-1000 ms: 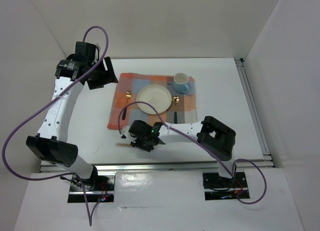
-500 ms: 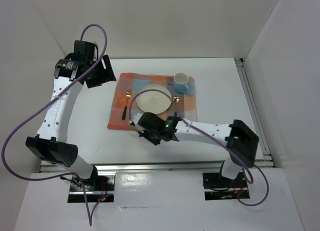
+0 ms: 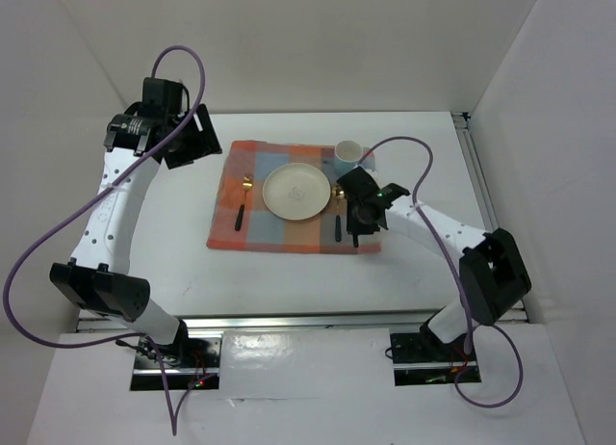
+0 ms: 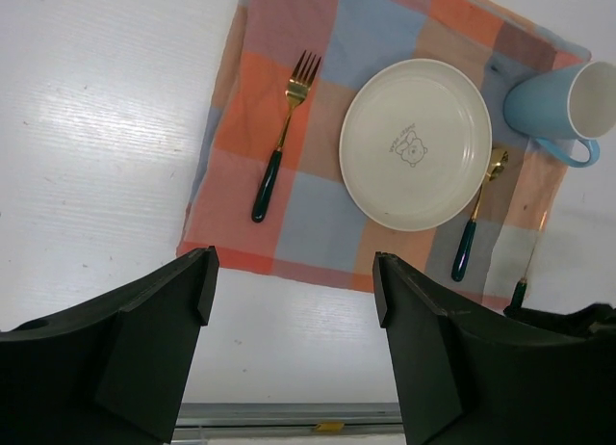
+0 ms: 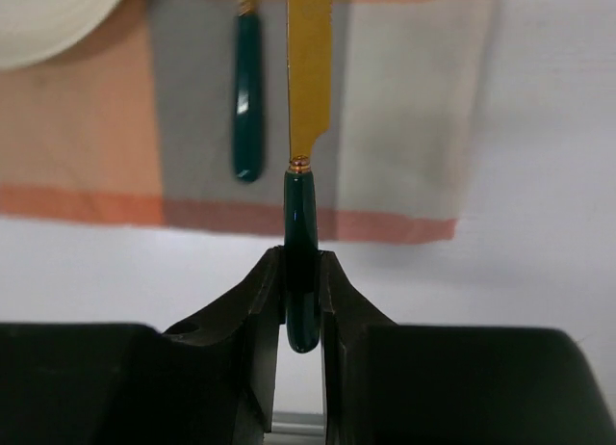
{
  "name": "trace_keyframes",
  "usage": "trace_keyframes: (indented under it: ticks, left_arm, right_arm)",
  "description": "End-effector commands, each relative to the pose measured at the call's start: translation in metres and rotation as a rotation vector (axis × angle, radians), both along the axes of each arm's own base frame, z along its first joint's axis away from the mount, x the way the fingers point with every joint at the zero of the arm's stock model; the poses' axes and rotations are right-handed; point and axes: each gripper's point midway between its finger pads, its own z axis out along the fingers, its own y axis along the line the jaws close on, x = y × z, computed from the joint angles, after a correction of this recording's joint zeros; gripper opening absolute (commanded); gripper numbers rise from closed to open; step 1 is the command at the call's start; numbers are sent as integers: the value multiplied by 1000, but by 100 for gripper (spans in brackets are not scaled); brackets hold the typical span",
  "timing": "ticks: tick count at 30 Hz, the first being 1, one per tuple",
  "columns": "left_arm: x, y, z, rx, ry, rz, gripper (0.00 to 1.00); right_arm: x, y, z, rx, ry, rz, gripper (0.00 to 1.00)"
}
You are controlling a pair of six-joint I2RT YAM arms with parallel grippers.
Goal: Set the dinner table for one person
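Note:
On the white dinner table [image 3: 423,146] lies a checked mat [image 3: 260,228] with a cream plate [image 3: 296,191] in its middle. A gold fork [image 3: 243,202] lies left of the plate and a gold spoon [image 3: 338,214] right of it. A blue cup [image 3: 348,154] stands at the mat's far right corner. My right gripper [image 5: 300,272] is shut on the green handle of a gold knife [image 5: 308,69], its blade pointing over the mat's right part beside the spoon [image 5: 247,98]. My left gripper [image 4: 294,291] hangs open and holds nothing, high over the table's far left.
Metal rails [image 3: 486,214] run along the table's right and near edges. White walls close in the back and both sides. The left arm's purple cable [image 3: 58,233] loops over the left side of the table.
My right arm has swung from the near left of the mat across to its right side, carrying the knife. The left gripper has barely moved.

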Motion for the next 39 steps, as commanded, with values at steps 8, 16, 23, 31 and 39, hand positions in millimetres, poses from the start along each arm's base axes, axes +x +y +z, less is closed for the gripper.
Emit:
trace_keyframes:
  ticks: [8, 16, 23, 31, 39]
  left_arm:
    - [0, 2, 11, -12, -51, 22, 83]
    - [1, 2, 9, -4, -44, 15, 82]
    - [1, 0, 2, -5, -20, -5, 82]
    - [1, -4, 4, -8, -19, -34, 82]
    - [4, -6, 8, -16, -27, -41, 82]
  right_arm:
    - [86, -23, -25, -35, -21, -95, 0]
    - [107, -18, -36, 19, -52, -67, 0]
    - [114, -11, -45, 18, -10, -58, 14]
    - [99, -13, -7, 36, -35, -57, 66]
    - [65, -53, 46, 28, -102, -148, 92]
